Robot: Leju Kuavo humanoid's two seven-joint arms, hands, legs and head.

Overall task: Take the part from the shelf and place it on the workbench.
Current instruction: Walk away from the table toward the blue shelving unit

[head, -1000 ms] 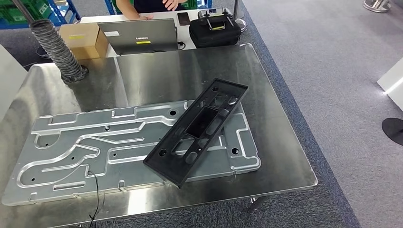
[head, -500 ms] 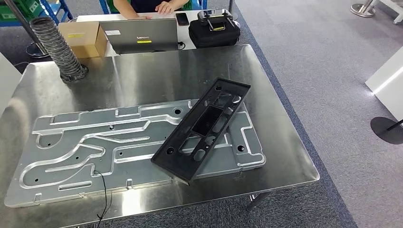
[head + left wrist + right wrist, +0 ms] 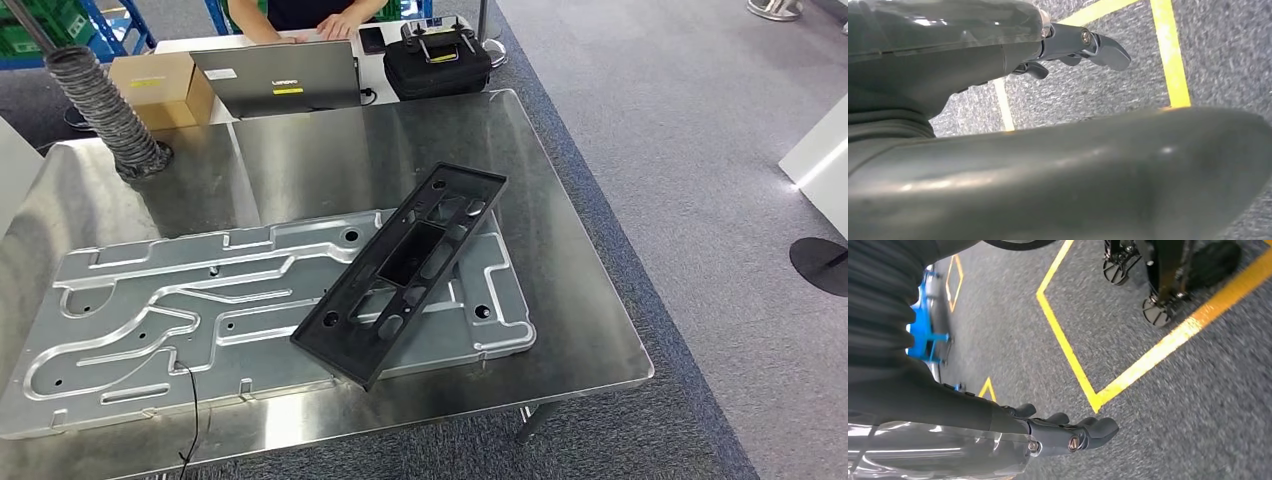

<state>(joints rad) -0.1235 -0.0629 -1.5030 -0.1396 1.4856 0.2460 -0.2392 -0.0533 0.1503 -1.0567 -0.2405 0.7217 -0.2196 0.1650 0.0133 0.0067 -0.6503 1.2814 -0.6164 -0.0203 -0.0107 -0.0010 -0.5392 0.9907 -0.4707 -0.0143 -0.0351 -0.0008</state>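
Note:
The black plastic part (image 3: 400, 275), a long flat frame with several cut-outs, lies slantwise on the steel workbench (image 3: 380, 150). It rests across the right end of a large machined aluminium plate (image 3: 150, 310). In the left wrist view my left hand (image 3: 1078, 45) hangs over grey carpet, its fingers stretched out and holding nothing. My right hand (image 3: 1068, 435) in the right wrist view also hangs above the floor, with its fingers extended and nothing in them. Both hands are away from the part.
At the bench's far edge stand a laptop (image 3: 280, 78), a cardboard box (image 3: 160, 88) and a black case (image 3: 437, 62). A ribbed hose (image 3: 100, 100) rises from the far left corner. A person's hands (image 3: 330, 22) rest behind the laptop. Grey carpet lies to the right.
The whole picture has shifted slightly, so the camera moved. The black part keeps its place on the aluminium plate. The person's hands behind the laptop have shifted.

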